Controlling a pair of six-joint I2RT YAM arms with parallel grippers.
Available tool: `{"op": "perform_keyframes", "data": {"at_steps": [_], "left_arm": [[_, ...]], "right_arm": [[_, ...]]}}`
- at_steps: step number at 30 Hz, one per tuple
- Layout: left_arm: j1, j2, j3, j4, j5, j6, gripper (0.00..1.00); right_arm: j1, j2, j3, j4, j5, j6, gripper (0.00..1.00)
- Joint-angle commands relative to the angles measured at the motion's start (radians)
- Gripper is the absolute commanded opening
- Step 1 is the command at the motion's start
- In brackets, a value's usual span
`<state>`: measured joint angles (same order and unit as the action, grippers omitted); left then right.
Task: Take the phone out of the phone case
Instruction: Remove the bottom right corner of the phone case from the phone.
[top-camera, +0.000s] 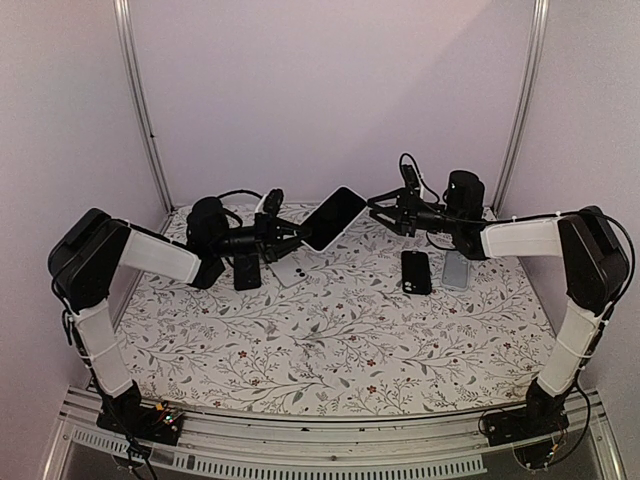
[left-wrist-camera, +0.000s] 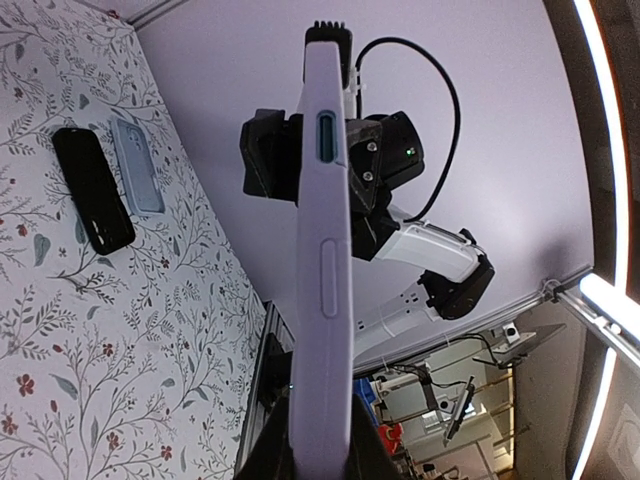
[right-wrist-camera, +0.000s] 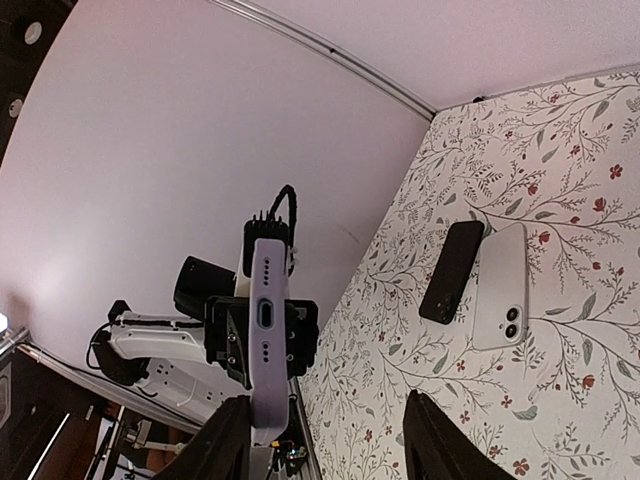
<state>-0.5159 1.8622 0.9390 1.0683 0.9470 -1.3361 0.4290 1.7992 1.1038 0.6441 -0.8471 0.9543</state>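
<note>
the left hand (top-camera: 298, 235) clenches one end of the one raised phone (top-camera: 335, 217), inside its pale phone case (left-wrist-camera: 325, 300), above the counter's (top-camera: 330, 345) far edge. the right hand (top-camera: 382, 210) gapes just beside. four slabs lie flat: black slab (top-camera: 247, 270), white slab (top-camera: 290, 268) far-left; second black slab (top-camera: 416, 271), bluish slab (top-camera: 456, 268) far-right.

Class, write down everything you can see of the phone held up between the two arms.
The phone is a slim pale slab in a lilac, soft-looking case, with side buttons and an end port showing. It is lifted off the table, tilted, one end clamped in the left hand. The open right hand sits by its other end; contact is unclear.
</note>
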Motion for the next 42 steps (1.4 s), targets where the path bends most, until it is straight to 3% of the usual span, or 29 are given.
{"op": "perform_keyframes", "data": {"at_steps": [1,16,42], "left_arm": [[0.004,-0.059,0.016,0.040,0.006,0.042,0.00],[0.004,-0.117,0.017,0.116,-0.011,0.057,0.00],[-0.045,-0.070,0.074,0.266,0.067,0.024,0.00]], "right_arm": [[-0.002,-0.017,0.014,0.003,0.005,-0.007,0.51],[-0.001,-0.017,0.005,-0.085,0.026,-0.036,0.39],[0.022,0.039,0.060,-0.112,-0.066,-0.021,0.39]]}}
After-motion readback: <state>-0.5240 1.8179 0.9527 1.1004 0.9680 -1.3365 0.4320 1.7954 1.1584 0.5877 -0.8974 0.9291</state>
